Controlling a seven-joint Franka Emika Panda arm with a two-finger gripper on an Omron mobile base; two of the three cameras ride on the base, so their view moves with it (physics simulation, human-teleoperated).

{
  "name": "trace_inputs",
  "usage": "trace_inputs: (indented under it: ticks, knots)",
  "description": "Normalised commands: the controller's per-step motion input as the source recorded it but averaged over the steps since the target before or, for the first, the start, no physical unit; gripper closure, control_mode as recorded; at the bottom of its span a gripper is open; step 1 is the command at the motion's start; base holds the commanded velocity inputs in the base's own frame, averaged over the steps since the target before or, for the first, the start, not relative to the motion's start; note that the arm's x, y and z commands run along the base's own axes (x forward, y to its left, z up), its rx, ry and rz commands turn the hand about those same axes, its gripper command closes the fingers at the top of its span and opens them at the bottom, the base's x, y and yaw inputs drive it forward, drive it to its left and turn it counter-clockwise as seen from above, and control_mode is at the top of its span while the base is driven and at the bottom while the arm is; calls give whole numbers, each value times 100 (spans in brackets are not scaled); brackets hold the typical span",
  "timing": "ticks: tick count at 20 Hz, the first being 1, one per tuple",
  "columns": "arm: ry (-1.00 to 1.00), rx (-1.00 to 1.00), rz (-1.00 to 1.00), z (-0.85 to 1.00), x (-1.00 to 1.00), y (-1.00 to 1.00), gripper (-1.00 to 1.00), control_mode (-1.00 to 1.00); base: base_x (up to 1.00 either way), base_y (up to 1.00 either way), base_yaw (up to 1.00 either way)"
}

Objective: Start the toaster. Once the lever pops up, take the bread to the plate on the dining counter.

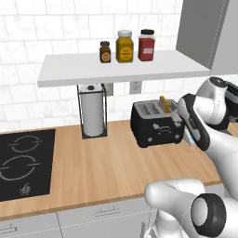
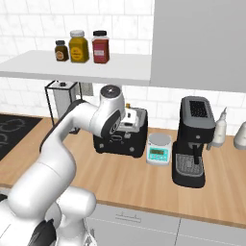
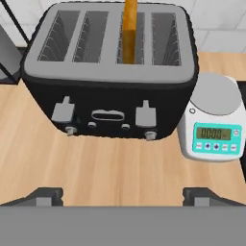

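The hand [image 3: 123,194], fingers spread apart and holding nothing, hovers over the worktop [image 3: 96,168] just in front of the toaster [image 3: 113,98]. The bread [image 3: 129,29] stands upright in a right-hand slot, beyond the fingertips.

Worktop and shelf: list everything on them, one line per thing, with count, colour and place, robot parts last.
toaster: one, black with silvery slotted top, on the wooden worktop by the wall.
bread: one, tan slice, standing in a toaster slot, sticking up.
kitchen scale: one, grey with teal display, right of the toaster.
coffee machine: one, black, right of the scale.
paper towel roll: one, white in a dark wire holder, left of the toaster.
jars: three, brown, yellow and red, on the white shelf.
cooktop: one, black, at the worktop's left end.
white bottles: two, right of the coffee machine.
gripper: one, dark fingertips wide apart, in front of the toaster, holding nothing.
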Motion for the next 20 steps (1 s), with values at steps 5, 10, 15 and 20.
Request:
trace_inputs:
  ticks: [5, 10, 15, 20]
  knots:
    - [-6, 0, 0, 0, 30, 0, -100, -100, 0, 0, 0]
    - [0, 0, 0, 0, 28, 0, -100, -100, 0, 0, 0]
    - [-2, 0, 0, -5, 33, 0, -100, -100, 0, 0, 0]
    - [0, 0, 0, -37, 8, 0, -100, -100, 0, 0, 0]
